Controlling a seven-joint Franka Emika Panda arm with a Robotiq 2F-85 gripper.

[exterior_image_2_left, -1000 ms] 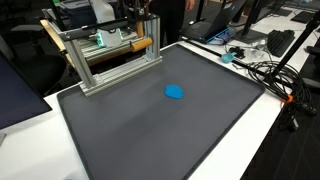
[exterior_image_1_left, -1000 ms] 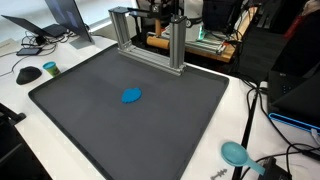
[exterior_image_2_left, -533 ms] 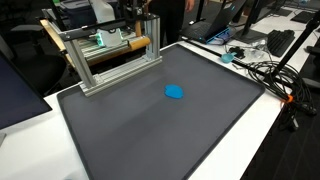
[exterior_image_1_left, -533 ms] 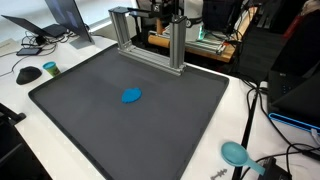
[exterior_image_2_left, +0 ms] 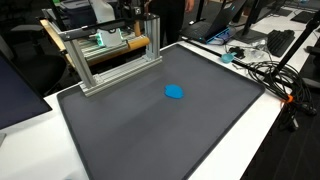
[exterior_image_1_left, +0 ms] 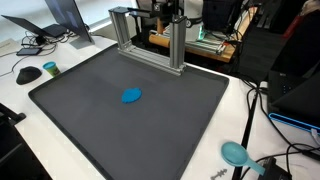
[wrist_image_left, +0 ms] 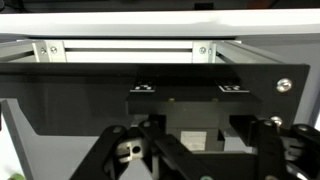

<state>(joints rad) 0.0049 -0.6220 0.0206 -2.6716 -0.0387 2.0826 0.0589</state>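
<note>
Gripper [wrist_image_left: 190,150] near the silver aluminium frame [exterior_image_1_left: 177,48]
In both exterior views a small blue lump [exterior_image_1_left: 131,96] [exterior_image_2_left: 175,91] lies before the frame. Wrist view: the frame bar is just ahead; the jaws are open; pushing forward may strike the bar.

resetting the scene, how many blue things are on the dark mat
1: a small blue rounded lump lies near the middle of the dark grey mat. A teal round object sits off the mat, so not counted. None looks hidden.
</note>
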